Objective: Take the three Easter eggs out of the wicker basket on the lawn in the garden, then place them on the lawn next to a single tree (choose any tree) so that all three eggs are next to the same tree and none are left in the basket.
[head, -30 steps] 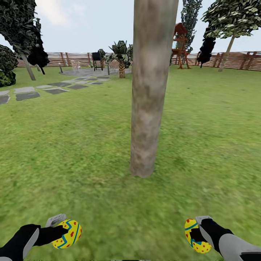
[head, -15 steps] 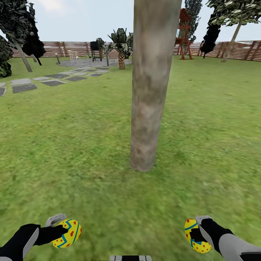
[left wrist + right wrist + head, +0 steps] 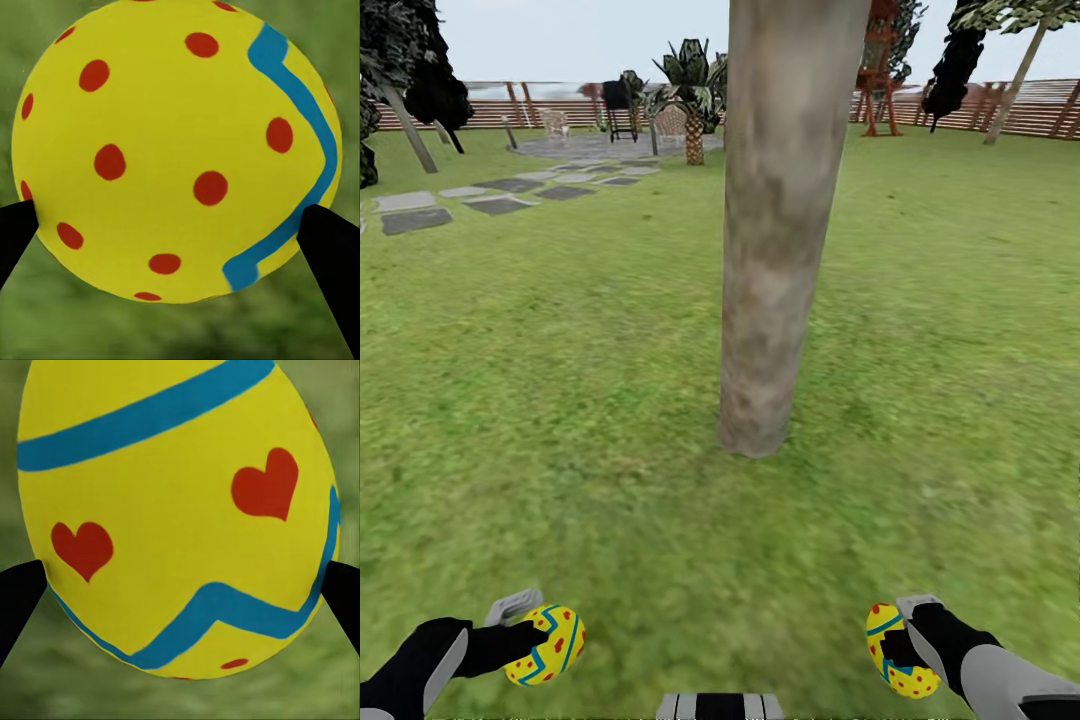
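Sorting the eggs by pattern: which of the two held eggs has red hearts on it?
The egg in the right gripper: red hearts between blue bands. The left gripper's egg has round red dots.

The trunk [image 3: 780, 230] runs off the head view's top edge, so its canopy is cut away. Both arms are cut by the bottom edge. The left gripper [image 3: 530, 625] is partly covered by its egg [image 3: 547, 645]; the right gripper [image 3: 905, 640] half hides the other egg [image 3: 887, 655]. In the left wrist view only the dark tips of the fingers [image 3: 334, 255] show beside the egg [image 3: 176, 150], whose top is cropped. The grass behind is blurred. Far garden furniture [image 3: 622, 108] is too small to identify.
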Controlling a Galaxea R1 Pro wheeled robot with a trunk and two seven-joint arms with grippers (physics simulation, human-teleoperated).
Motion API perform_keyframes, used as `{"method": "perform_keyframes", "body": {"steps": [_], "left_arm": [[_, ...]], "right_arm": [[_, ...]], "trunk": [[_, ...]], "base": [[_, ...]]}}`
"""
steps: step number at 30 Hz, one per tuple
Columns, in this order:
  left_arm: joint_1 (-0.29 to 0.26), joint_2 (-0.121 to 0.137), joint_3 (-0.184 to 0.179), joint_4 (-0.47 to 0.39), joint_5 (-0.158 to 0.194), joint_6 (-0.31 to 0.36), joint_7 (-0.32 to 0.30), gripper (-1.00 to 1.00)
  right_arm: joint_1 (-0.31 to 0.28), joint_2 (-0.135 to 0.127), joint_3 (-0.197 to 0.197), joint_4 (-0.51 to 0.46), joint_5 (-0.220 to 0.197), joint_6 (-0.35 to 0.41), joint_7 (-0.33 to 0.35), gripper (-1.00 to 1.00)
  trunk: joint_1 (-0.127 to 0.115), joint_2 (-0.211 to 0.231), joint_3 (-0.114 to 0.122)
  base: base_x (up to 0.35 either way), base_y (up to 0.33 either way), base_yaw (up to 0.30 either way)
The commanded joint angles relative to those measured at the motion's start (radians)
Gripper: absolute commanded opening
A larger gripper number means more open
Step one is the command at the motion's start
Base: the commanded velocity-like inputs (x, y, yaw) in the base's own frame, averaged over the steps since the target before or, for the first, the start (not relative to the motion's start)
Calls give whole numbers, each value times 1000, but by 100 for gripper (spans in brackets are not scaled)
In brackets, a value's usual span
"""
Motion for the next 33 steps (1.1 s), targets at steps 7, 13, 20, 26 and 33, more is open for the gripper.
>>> {"method": "perform_keyframes", "body": {"steps": [7,13,20,26,33], "left_arm": [[0,-5,4,-1,6,8,-2,-100],[0,-5,4,1,6,8,-2,-100],[0,-5,4,6,7,7,-9,100],[0,-6,10,9,12,8,-4,100],[0,-8,8,9,14,8,-5,100]], "right_arm": [[0,0,7,-2,2,7,1,-100],[0,0,7,-2,2,7,0,-100],[0,-1,7,-2,2,7,0,100],[0,0,8,-2,2,7,0,100],[0,0,8,-2,2,7,0,100]], "trunk": [[3,-2,-28],[4,-2,-36],[4,-2,-36],[4,-2,-36],[4,-2,-36]], "base": [[0,0,0],[0,0,0],[0,0,0],[0,0,0],[0,0,0]]}}
